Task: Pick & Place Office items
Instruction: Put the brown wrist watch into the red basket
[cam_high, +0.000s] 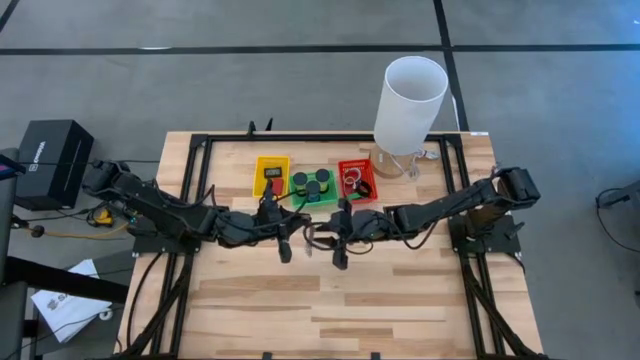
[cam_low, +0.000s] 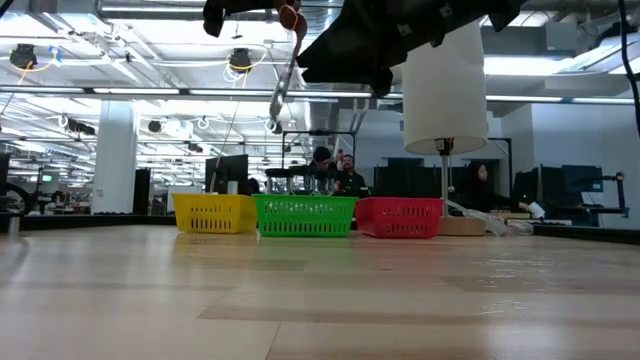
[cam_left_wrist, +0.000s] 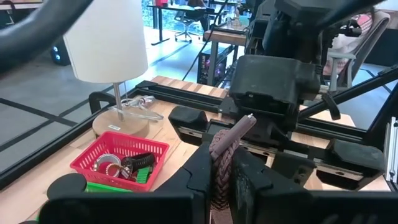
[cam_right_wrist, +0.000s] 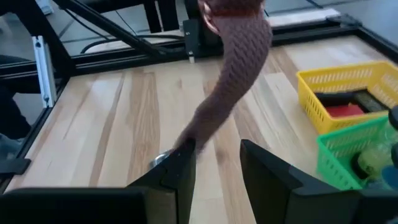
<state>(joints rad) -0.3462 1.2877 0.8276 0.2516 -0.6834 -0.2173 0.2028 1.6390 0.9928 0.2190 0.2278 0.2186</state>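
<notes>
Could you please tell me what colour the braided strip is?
Brownish mauve; the braided strip shows best in the right wrist view.

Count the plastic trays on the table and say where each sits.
3, side by side at the table's far edge: yellow tray toward the left arm's side, green tray in the middle, red tray beside the lamp.

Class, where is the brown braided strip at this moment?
The brown strip is off the table, clamped in the left gripper, hanging mid-table in front of the green tray, beside the right gripper.

text: none legible | black box (cam_high: 52, 160): white mark, unreadable | trays: no labels seen
</notes>
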